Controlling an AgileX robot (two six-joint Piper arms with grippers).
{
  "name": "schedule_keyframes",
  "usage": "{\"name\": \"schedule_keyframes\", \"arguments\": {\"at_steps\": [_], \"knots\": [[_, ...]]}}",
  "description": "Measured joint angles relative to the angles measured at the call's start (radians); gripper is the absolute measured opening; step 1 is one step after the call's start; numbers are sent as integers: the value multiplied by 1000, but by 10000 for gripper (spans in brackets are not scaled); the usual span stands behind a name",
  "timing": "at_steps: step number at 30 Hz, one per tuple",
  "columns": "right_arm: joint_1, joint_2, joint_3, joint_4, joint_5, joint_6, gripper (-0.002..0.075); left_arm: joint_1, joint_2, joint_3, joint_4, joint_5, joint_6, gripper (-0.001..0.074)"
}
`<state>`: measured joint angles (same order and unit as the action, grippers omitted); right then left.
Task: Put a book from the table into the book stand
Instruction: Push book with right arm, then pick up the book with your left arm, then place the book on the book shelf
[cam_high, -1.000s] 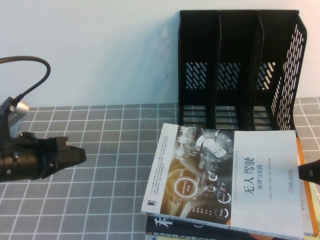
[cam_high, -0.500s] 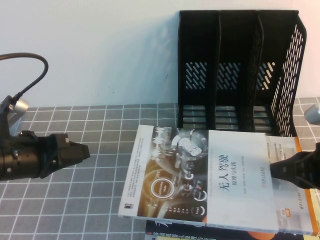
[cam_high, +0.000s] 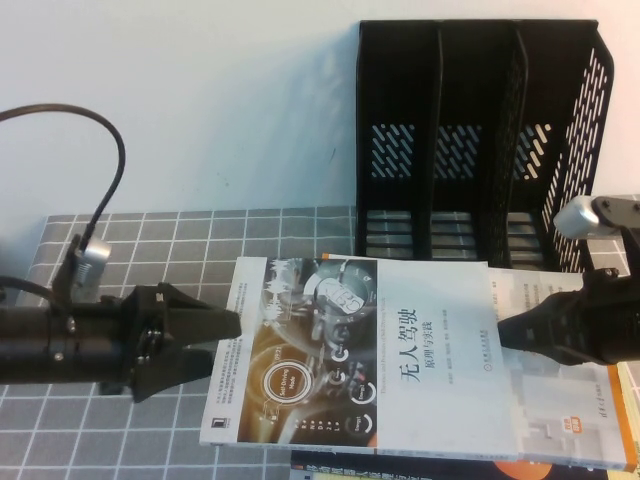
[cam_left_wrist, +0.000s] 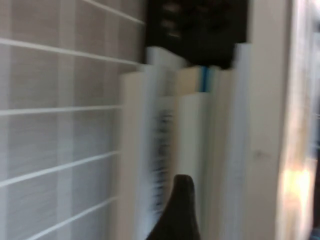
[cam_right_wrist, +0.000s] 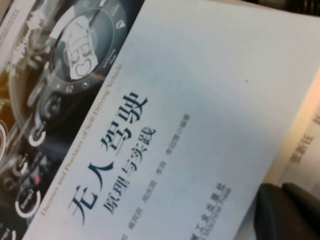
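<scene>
From the raised camera, a desk (cam_high: 150, 235) covered in grey cloth with a white square grid fills the lower part of the scene, against a pale wall. A black book stand (cam_high: 478, 140) with three upright slots and slotted vents stands at the back right. In front of it lies the book (cam_high: 375, 360), its cover half dark dashboard photo with an orange circle, half white with a black Chinese title. It rests on top of other books: a white-and-orange book (cam_high: 590, 410) shows past its right edge, and a black-covered book (cam_high: 400, 468) shows beneath its near edge. The left hand (cam_high: 225, 325) comes in from the left, its dark fingers spread a little, with the tips at the book's left edge. The right hand (cam_high: 505, 332) reaches in from the right, its tip on the white half of the cover near the right edge; the picture does not show whether its fingers are apart or together.

The left wrist camera shows a blurred stack of book edges (cam_left_wrist: 210, 150) seen side on, with the grid cloth of the desk (cam_left_wrist: 55, 125) beside it and the dark stand (cam_left_wrist: 195, 25) beyond. One dark fingertip (cam_left_wrist: 177, 210) of the left hand lies against the page edges.

The right wrist camera looks closely onto the book's cover (cam_right_wrist: 165, 115), with the dashboard photo on one side and the Chinese title on white. Two dark fingertips (cam_right_wrist: 285, 212) of the right hand sit close together at the cover's edge.
</scene>
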<state>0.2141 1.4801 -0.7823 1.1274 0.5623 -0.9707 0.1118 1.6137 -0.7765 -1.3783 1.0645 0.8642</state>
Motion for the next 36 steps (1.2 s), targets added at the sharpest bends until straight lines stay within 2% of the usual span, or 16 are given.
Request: {"name": "schedule_keyframes", "arguments": {"at_steps": [3,6,9,10,13,15,23,30,33,36], "knots": [[0,0,-4,-8,5,-9,-3,-12,66,-7,-91,66,90,592],[0,0,-4,-12,9,-13,-3,-41,119,-41,-100,75,119,587],[0,0,-4,-13,9,-13,-3,-79,158,-78,-92,75,117,519],[0,0,-4,-17,11,-13,-3,-89,169,-92,-90,78,115,459],[0,-13,-4,-52,16,-10,-3,-97,181,-138,-59,82,111,192],[3,-44,-4,-120,21,28,-3,-97,173,-175,-38,96,91,101],[5,-346,-4,-328,4,210,-3,-99,29,-433,130,88,-153,101],[5,-499,-4,-438,36,344,-3,-110,-67,-747,295,-26,-376,101],[5,-506,-4,-482,61,395,-3,-163,-67,-877,379,-97,-452,101],[5,-506,-4,-524,88,450,-3,-270,-67,-995,534,-177,-549,101]]}}
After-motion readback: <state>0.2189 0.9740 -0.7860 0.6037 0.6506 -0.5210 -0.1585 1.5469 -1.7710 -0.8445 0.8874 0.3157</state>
